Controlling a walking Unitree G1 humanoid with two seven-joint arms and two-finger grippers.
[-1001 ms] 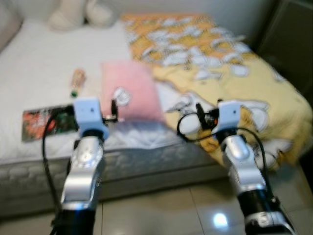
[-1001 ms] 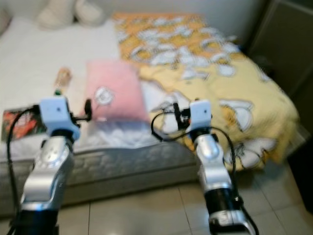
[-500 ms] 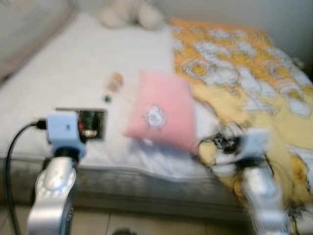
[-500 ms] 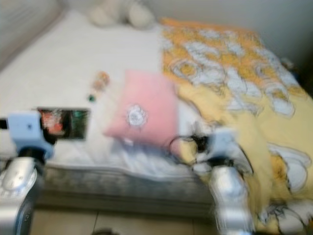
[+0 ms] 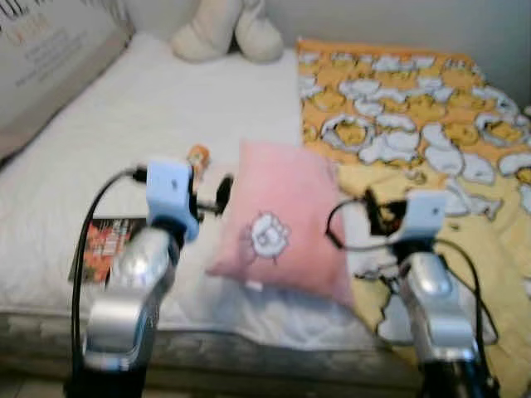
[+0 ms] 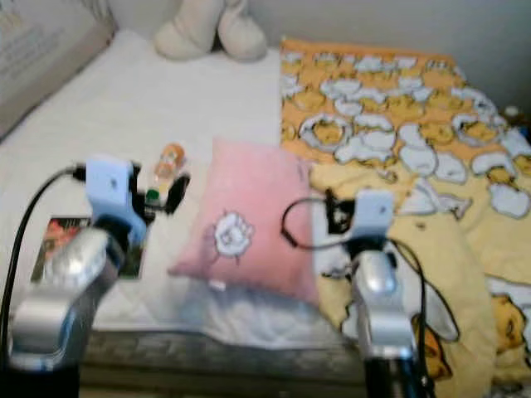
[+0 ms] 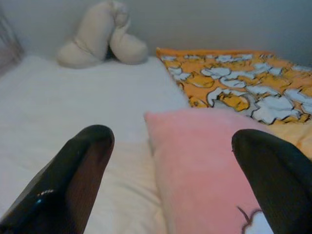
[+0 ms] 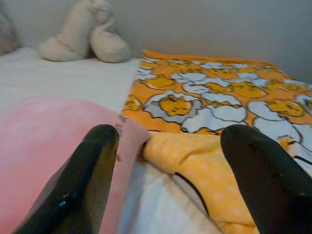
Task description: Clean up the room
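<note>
A pink pillow lies on the white bed between both pincers. The left gripper and right gripper hover with fingers spread apart; a yellow blanket lies ahead of the right one.

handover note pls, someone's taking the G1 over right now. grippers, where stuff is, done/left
Left gripper: open, empty, held over the bed's white sheet at the pink pillow's left edge.
Right gripper: open, empty, over the pillow's right edge where it meets the yellow blanket.
On the sheet: small bottle, book near the front edge, beige plush toy at the head end.
Done: nothing picked up.
Left: pillow, bottle, book and the rumpled blanket all need tidying.
</note>
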